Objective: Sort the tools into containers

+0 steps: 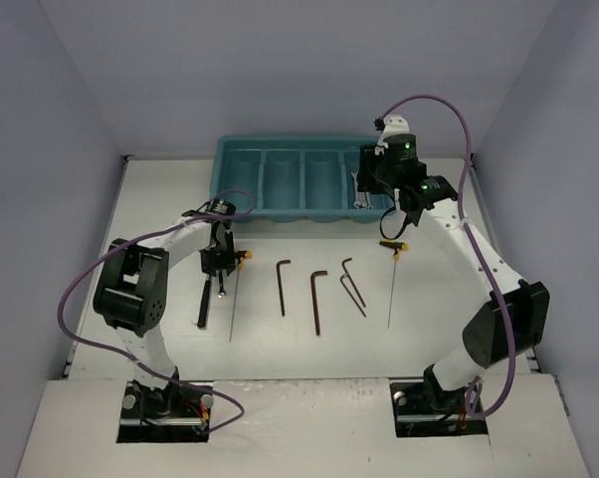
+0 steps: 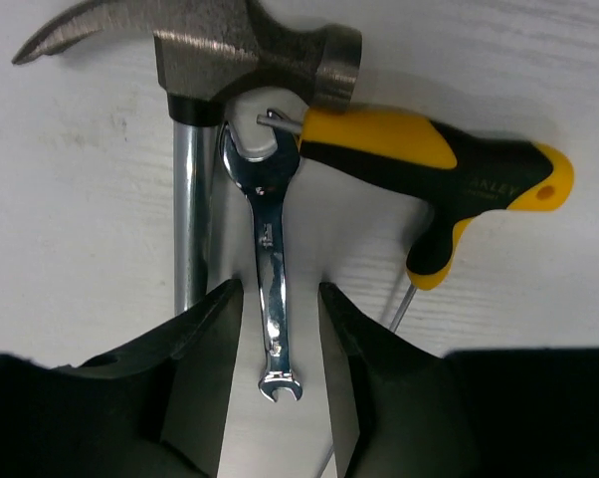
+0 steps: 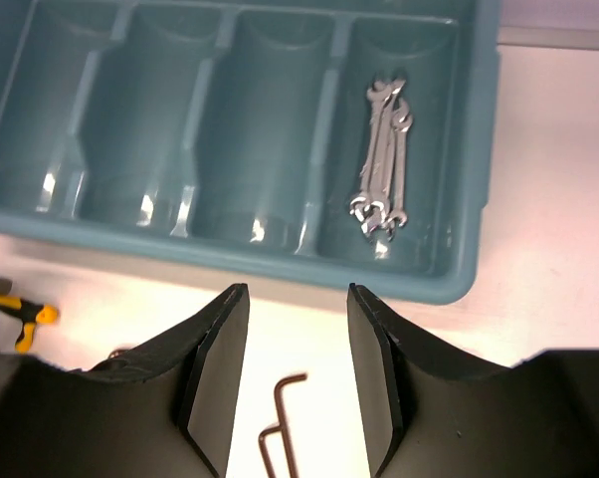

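My left gripper is open and low over the table, its jaws on either side of a small silver wrench without touching it. The steel hammer head and a yellow-black T-handle driver lie just beyond the wrench. My right gripper is open and empty, above the table just in front of the teal tray. Several silver wrenches lie in the tray's rightmost compartment; the other compartments look empty. Hex keys and a second driver lie on the table.
The tray stands at the back centre. The hammer lies beside my left arm. Four hex keys lie in a row mid-table, two of which show under my right gripper. Grey walls close in both sides.
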